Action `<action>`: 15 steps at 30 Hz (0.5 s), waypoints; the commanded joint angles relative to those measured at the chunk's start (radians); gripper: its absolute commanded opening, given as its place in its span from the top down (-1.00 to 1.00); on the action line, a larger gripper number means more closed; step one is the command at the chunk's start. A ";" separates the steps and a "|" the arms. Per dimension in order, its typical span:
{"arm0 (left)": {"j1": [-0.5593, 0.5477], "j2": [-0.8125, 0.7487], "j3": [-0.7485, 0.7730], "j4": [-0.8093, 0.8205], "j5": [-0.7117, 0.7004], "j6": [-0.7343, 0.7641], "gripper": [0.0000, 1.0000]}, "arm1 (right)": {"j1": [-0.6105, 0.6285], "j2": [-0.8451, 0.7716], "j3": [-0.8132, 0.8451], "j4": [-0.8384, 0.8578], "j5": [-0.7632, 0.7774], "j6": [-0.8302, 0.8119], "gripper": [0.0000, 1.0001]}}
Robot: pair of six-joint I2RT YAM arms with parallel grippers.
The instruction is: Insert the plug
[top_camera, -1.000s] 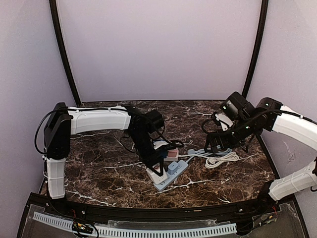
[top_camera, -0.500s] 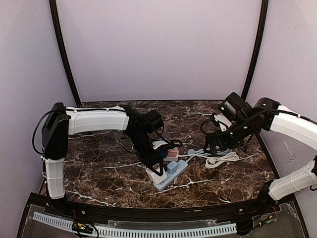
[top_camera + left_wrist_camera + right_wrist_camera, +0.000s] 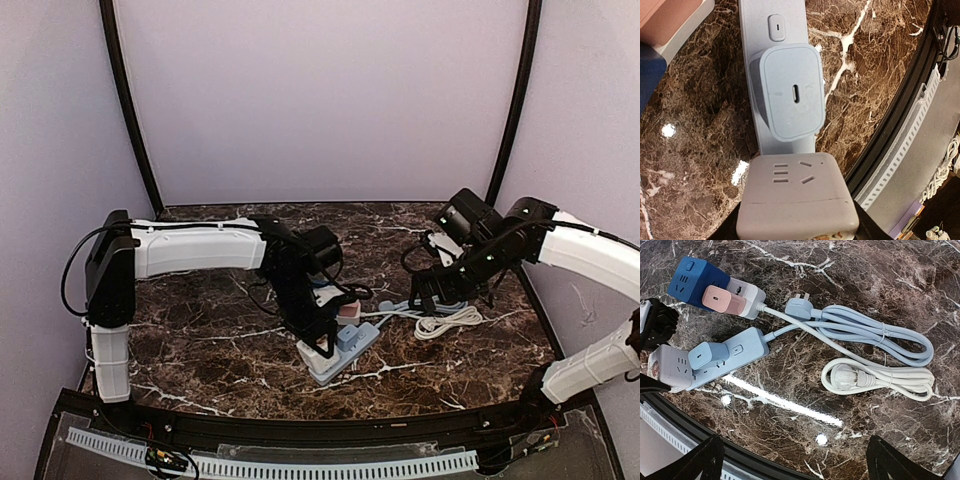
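Lab booth — plain walls (image 3: pixel 320 100), marble tabletop (image 3: pixel 200 345)

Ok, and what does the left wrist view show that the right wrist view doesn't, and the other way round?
Left wrist only: loose white cords beyond the table's edge, and a close look at the seam across the white cube-shaped socket adapter.
Right wrist only: the coiled pale blue cable with its pronged plug lying unplugged, and the coiled white cable.
Both: the pale blue power strip, the pale blue USB charger block plugged into it, the white cube at the strip's end, and the dark marble tabletop.
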 commanded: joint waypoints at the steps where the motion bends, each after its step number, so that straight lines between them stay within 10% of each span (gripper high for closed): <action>1: -0.007 0.005 -0.008 -0.044 -0.188 -0.041 0.75 | -0.006 0.018 0.007 0.021 0.009 -0.017 -0.97; 15: -0.046 0.007 0.019 -0.074 -0.323 -0.080 0.77 | -0.006 0.053 0.067 0.014 0.085 -0.027 -0.97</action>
